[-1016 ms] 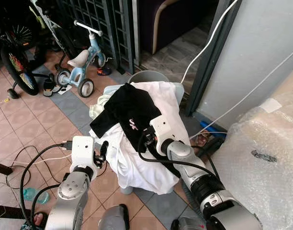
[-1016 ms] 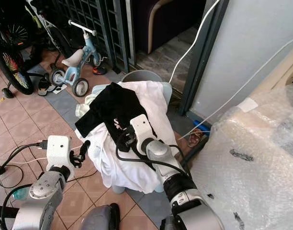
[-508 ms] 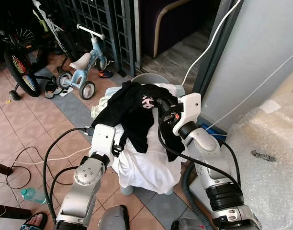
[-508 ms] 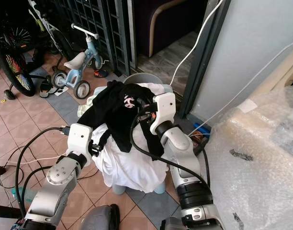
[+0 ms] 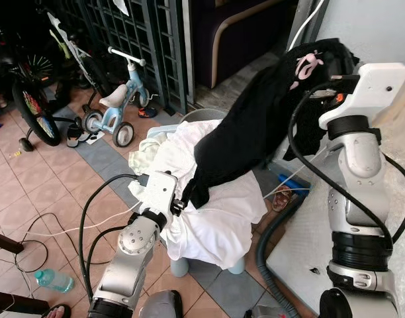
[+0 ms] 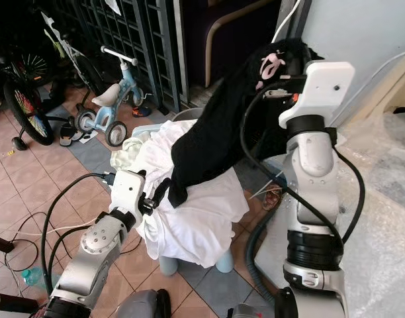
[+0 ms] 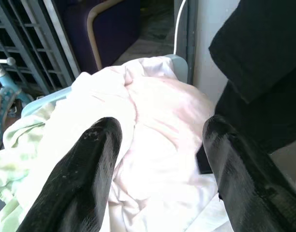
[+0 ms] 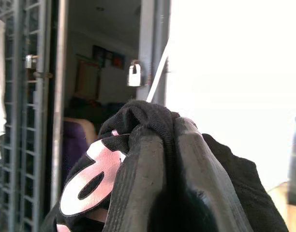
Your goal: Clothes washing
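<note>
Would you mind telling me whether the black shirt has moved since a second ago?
Yes. The right pincer has lifted the black shirt up off the white laundry pile, toward the grey wall.

No writing can be read anywhere here. The black garment [image 5: 255, 126] carries a pink and white printed mark [image 8: 90, 181] near its top, but it forms no legible letters or numbers. The white sticker [image 6: 400, 109] on the bubble-wrapped object [image 6: 381, 199] is too small to make out.
</note>
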Tool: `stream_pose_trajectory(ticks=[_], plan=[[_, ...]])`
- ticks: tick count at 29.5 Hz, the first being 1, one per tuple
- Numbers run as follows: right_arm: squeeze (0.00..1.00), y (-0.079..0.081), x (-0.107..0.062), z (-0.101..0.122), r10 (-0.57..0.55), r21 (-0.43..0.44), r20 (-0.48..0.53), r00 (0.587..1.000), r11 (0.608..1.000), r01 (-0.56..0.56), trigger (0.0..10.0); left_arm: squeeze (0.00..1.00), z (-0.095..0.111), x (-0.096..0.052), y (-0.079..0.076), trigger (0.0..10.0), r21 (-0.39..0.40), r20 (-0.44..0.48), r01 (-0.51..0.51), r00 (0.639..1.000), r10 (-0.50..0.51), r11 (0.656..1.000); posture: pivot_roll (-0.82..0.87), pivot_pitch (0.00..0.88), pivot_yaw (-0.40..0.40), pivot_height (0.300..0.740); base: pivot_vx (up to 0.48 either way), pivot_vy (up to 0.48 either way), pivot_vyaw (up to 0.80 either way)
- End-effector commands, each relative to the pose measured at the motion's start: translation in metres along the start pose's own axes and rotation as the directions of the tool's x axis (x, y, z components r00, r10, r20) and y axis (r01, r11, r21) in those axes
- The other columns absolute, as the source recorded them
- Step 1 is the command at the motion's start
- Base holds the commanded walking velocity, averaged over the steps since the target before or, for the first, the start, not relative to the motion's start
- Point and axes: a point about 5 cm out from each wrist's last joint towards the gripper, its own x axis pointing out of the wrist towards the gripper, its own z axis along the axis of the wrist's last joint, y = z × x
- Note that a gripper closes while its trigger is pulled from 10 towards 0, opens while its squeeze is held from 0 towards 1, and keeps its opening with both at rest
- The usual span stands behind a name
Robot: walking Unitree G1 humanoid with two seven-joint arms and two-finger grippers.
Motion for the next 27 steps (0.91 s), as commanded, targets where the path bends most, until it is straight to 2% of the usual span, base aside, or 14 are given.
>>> stream_pose_trajectory(ticks=[1, 2, 5, 6, 7, 11, 16, 18, 19, 21, 23, 24, 27], plan=[[0.0, -0.016, 0.008, 0.006, -0.08, -0.026, 0.013, 0.997, 0.996, 0.08, 0.0, 0.0, -0.001, 0.0, 0.001, 10.0, 0.005, 0.0, 0.002, 1.0, -0.002, 1.0, -0.09, 0.0, 0.085, 0.74, 0.0, 0.0, 0.0], [0.0, -0.026, 0.009, 0.001, -0.112, -0.035, -0.012, 0.994, 0.993, 0.112, 0.0, 0.0, -0.001, 0.001, 0.001, 10.0, 0.006, 0.004, 0.001, 1.0, -0.001, 1.0, -0.09, 0.0, 0.082, 0.74, 0.0, 0.0, -0.8], [0.0, -0.031, 0.007, -0.006, -0.131, -0.039, -0.055, 0.99, 0.991, 0.129, 0.0, 0.0, -0.001, 0.001, 0.002, 10.0, 0.007, 0.011, -0.003, 1.0, 0.003, 1.0, -0.09, 0.0, 0.08, 0.74, 0.0, 0.0, -0.8], [0.0, -0.031, 0.006, -0.008, -0.127, -0.043, -0.065, 0.99, 0.991, 0.124, 3.5, 0.0, 0.0, 0.001, 0.002, 10.0, 0.008, 0.014, -0.006, 1.0, 0.006, 1.0, -0.09, 0.0, 0.08, 0.74, 0.0, 0.0, -0.8], [0.0, -0.029, 0.004, -0.011, -0.119, -0.044, -0.078, 0.99, 0.992, 0.116, 10.0, 0.0, 0.0, 0.001, 0.003, 10.0, 0.007, 0.018, -0.01, 1.0, 0.01, 1.0, -0.09, 0.001, 0.08, 0.74, 0.0, 0.0, -0.8], [0.0, -0.02, 0.002, -0.013, -0.096, -0.063, -0.08, 0.992, 0.994, 0.091, 10.0, 0.0, 0.004, 0.001, 0.003, 10.0, 0.015, 0.046, -0.014, 0.999, 0.014, 1.0, -0.09, 0.008, 0.079, 0.74, 0.0, 0.0, -0.8], [0.0, -0.019, 0.003, -0.011, -0.101, -0.092, -0.061, 0.993, 0.991, 0.095, 10.0, 0.0, 0.008, 0.001, 0.003, 10.0, 0.026, 0.069, -0.015, 0.998, 0.014, 1.0, -0.08, 0.01, 0.079, 0.74, 0.0, 0.0, -0.8], [0.0, -0.027, 0.007, -0.007, -0.152, -0.166, -0.041, 0.988, 0.976, 0.143, 10.0, 0.0, 0.009, 0.001, 0.004, 10.0, 0.038, 0.081, -0.019, 0.997, 0.016, 0.999, -0.08, 0.01, 0.078, 0.74, 0.0, 0.0, -0.8], [0.0, -0.027, 0.007, -0.007, -0.152, -0.166, -0.041, 0.988, 0.976, 0.143, 10.0, 0.0, 0.009, 0.001, 0.004, 10.0, 0.038, 0.081, -0.019, 0.997, 0.016, 0.999, -0.08, 0.01, 0.078, 0.74, 0.0, 0.0, -0.8], [0.0, -0.041, 0.011, -0.007, -0.227, -0.212, -0.041, 0.973, 0.954, 0.214, 10.0, 0.0, 0.01, 0.002, 0.003, 10.0, 0.039, 0.085, -0.022, 0.996, 0.018, 0.999, -0.08, 0.011, 0.076, 0.74, 0.0, 0.0, -0.8], [0.0, -0.055, 0.015, -0.007, -0.286, -0.226, -0.041, 0.957, 0.936, 0.27, 10.0, 0.0, 0.01, 0.002, 0.003, 10.0, 0.035, 0.088, -0.023, 0.996, 0.019, 0.999, -0.08, 0.012, 0.076, 0.74, 0.0, 0.0, -0.8], [0.0, -0.069, 0.022, -0.006, -0.326, -0.239, -0.041, 0.944, 0.921, 0.308, 10.0, 0.0, 0.011, 0.002, 0.003, 10.0, 0.037, 0.091, -0.022, 0.996, 0.019, 0.999, -0.08, 0.013, 0.076, 0.74, 0.0, 0.0, -0.8], [0.0, -0.076, 0.026, -0.004, -0.342, -0.245, -0.033, 0.939, 0.914, 0.325, 10.0, 0.0, 0.011, 0.003, 0.003, 10.0, 0.037, 0.092, -0.022, 0.996, 0.018, 0.999, -0.08, 0.014, 0.075, 0.74, 0.0, 0.0, -0.8]])
